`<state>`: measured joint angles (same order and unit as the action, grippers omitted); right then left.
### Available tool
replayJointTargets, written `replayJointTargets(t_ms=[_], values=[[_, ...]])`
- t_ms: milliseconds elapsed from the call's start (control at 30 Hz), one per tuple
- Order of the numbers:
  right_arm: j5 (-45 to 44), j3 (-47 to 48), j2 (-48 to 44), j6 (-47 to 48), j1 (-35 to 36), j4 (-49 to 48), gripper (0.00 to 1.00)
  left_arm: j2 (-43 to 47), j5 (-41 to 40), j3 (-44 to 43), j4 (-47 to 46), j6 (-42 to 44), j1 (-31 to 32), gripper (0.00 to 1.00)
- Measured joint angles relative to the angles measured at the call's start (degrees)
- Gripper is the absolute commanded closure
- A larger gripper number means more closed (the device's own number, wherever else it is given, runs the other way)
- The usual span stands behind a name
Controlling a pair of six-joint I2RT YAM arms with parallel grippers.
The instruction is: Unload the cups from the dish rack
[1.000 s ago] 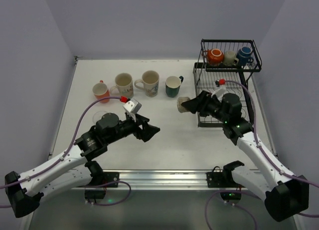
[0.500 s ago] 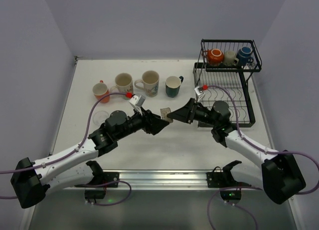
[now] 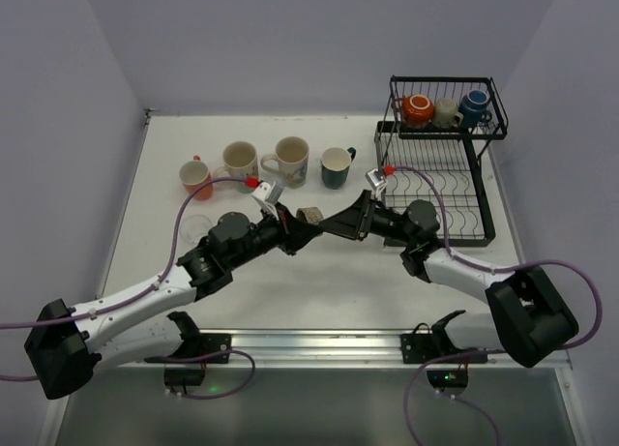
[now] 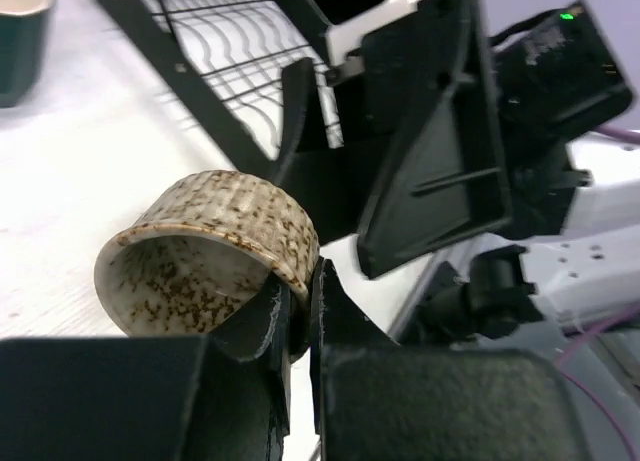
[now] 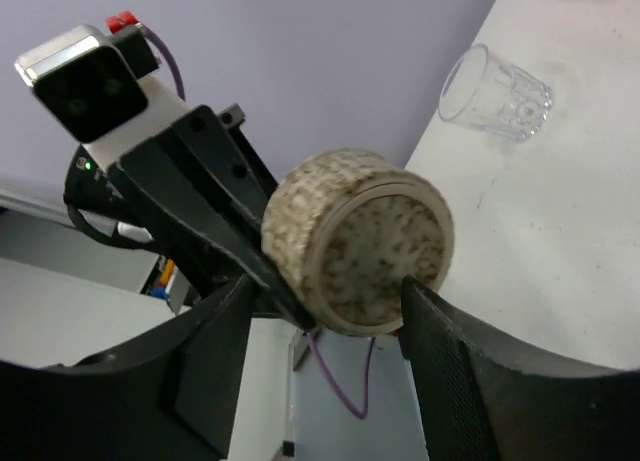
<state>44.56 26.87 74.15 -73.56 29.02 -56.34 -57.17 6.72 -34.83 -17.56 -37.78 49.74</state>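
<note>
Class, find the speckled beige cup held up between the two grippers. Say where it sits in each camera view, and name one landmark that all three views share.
Top external: the speckled cup is at centre, between the two arms' tips.
Left wrist: lower left, its mouth facing the camera.
Right wrist: centre, its base facing the camera.
Shared landmark: the left gripper, pinching the cup's wall.

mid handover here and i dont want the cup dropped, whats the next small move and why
Probably the right end effector should ease open and back straight off. The left end effector is pinched on the speckled cup at its rim wall, so it seems to have it. The right fingers flank the cup's base; whether they grip it is unclear.
</note>
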Motion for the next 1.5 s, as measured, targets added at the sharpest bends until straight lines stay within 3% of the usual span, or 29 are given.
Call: replayJointTargets(t_ms=[67, 100, 333, 567, 833, 1067, 1267, 1333, 1467, 1500], values=[[-0.1, -0.2, 0.5, -1.1, 0.5, -1.4, 0.05, 0.0, -1.2, 0.0, 1.4, 0.5, -0.1, 1.00], [0.0, -0.4, 0.6, -1.5, 0.9, -1.9, 0.01, 0.0, -2.1, -0.1, 2.2, 0.9, -0.1, 1.00], [-1.6, -1.6, -2.4, 0.3, 1.8, 0.5, 0.01, -1.1, -13.9, -6.2, 21.5, 4.0, 0.0, 1.00], [-10.8, -1.7, -15.7, 13.6, 1.9, 21.2, 0.01, -12.0, -23.6, -16.0, 39.8, 5.5, -3.9, 1.00], [-21.4, -1.6, -29.5, 28.6, 2.0, 40.7, 0.01, -25.4, -25.5, -18.4, 45.4, 8.7, -16.8, 1.00], [-25.0, -1.6, -31.6, 34.8, 2.0, 48.0, 0.01, -34.8, -24.7, -23.9, 45.4, 11.1, -20.6, 1.00], [-27.8, -1.6, -32.5, 38.5, 2.0, 51.3, 0.01, -39.3, -23.9, -24.1, 46.0, 12.2, -22.6, 0.91], [-28.8, -1.6, -32.5, 39.4, 2.0, 52.5, 0.01, -40.3, -23.8, -24.1, 46.4, 12.5, -22.8, 0.84], [-30.2, -1.5, -32.5, 40.5, 2.0, 53.0, 0.01, -41.2, -23.8, -24.2, 46.6, 13.7, -23.0, 0.54], [-30.3, -1.4, -32.4, 40.6, 2.0, 53.2, 0.01, -41.3, -23.9, -24.2, 46.8, 13.7, -23.0, 0.41]])
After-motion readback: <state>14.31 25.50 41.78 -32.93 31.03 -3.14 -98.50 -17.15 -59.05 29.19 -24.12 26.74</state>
